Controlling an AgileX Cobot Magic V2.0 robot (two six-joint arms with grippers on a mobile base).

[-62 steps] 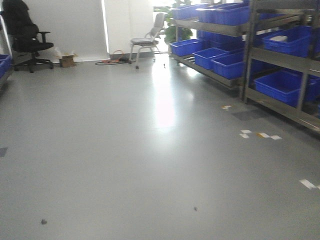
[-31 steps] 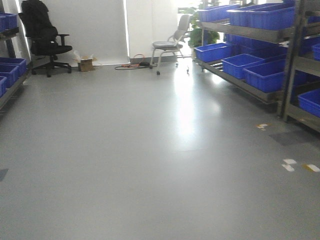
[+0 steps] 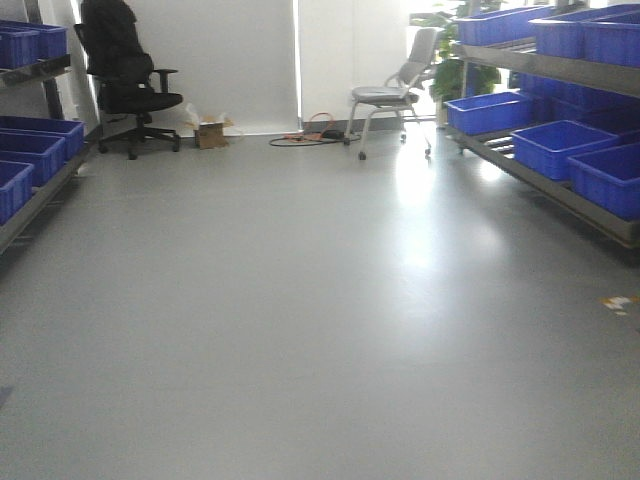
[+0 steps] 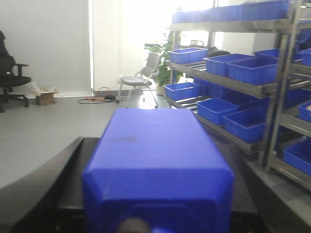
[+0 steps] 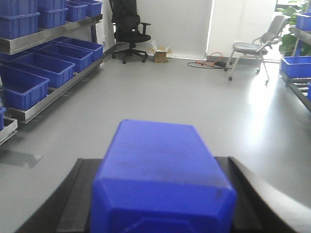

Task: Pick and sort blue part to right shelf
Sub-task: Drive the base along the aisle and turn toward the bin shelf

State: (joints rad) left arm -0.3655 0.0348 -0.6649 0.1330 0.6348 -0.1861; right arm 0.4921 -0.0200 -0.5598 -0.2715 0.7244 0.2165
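The right shelf (image 3: pixel 548 188), a steel rack carrying large blue crates (image 3: pixel 560 146), runs along the right side of the front view. It also fills the right of the left wrist view, right shelf (image 4: pixel 228 83). The blue part is out of view. Each wrist view is filled at the bottom by one solid blue block over a black base: my left gripper (image 4: pixel 156 145) and my right gripper (image 5: pixel 158 160). No separate fingers or gap show on either block. Neither gripper appears in the front view.
A second rack with blue crates (image 3: pixel 28 155) stands on the left, also seen as the left rack (image 5: pixel 43 63). At the back wall are a black office chair (image 3: pixel 125 75), a cardboard box (image 3: pixel 210 133), floor cables (image 3: pixel 305 137) and a grey chair (image 3: pixel 395 95). Grey floor lies between the racks.
The front view has swung left: the right shelf slid toward the right edge, the chairs shifted right, and the left rack came into view. Floor tape marks have mostly left the frame.
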